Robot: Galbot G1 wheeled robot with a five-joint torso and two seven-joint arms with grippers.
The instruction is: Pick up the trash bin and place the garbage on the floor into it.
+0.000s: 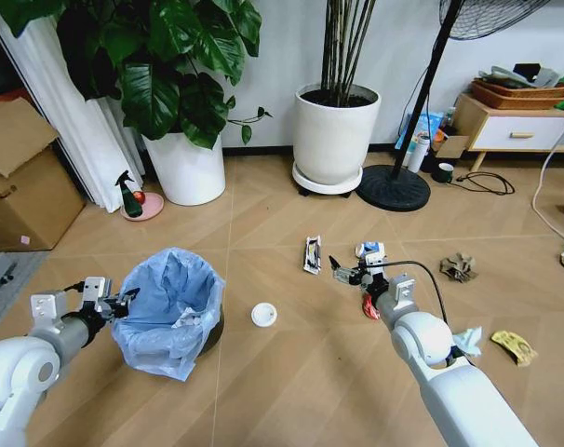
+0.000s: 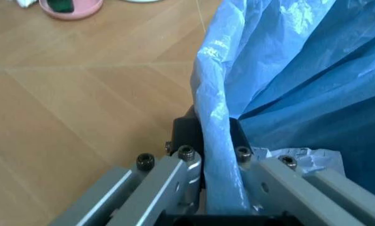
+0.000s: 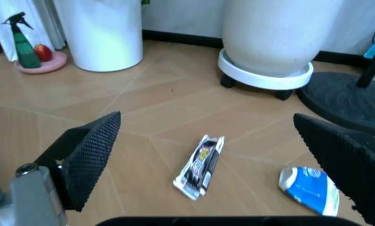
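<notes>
Bin [image 1: 167,312] is held off the floor [image 1: 291,391], its rim clamped by your left gripper [image 1: 124,304]. Left wrist view confirms what the head view hides: fingers [image 2: 187,162] pinch the blue liner [image 2: 288,70] and rim. Right gripper [image 3: 212,155], well right of the bin, is spread wide above a black-white wrapper [image 3: 200,165]; white disc [image 1: 263,315] lies just beside the bin.

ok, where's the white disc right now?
Head view: the white disc lies on the floor near centre, just right of the bin and left of the right claw.
</notes>
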